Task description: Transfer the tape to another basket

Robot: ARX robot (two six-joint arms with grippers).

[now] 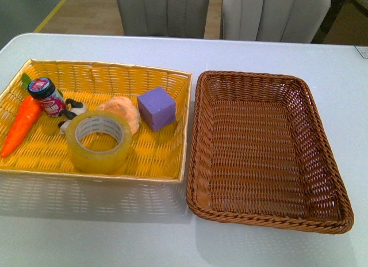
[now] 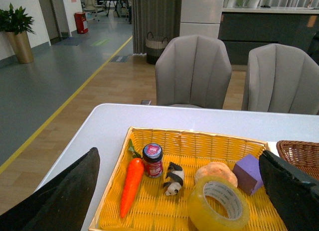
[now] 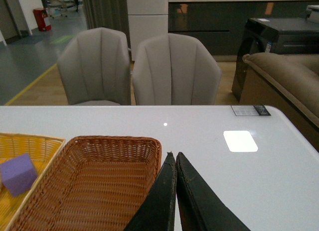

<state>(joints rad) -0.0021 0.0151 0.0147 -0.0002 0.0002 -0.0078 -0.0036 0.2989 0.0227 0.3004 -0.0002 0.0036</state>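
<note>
The tape (image 1: pixel 96 158), a wide yellowish roll with a white core, lies flat near the front of the yellow basket (image 1: pixel 103 65). To its right stands the dark brown wicker basket (image 1: pixel 259 146), with nothing in it. Neither arm shows in the front view. My left gripper (image 2: pixel 179 156) is held open, short of the yellow basket and higher than it, its fingers spread wide and apart from the tape. My right gripper (image 3: pixel 172 154) is shut on nothing, held up short of the brown basket (image 3: pixel 94 186).
With the tape in the yellow basket lie a carrot (image 1: pixel 22 124), a small jar (image 1: pixel 47 96), a toy panda (image 1: pixel 71 113), a pale orange lump (image 1: pixel 122 110) and a purple block (image 1: pixel 156 108). Two grey chairs (image 1: pixel 218 14) stand behind the white table (image 1: pixel 115 238).
</note>
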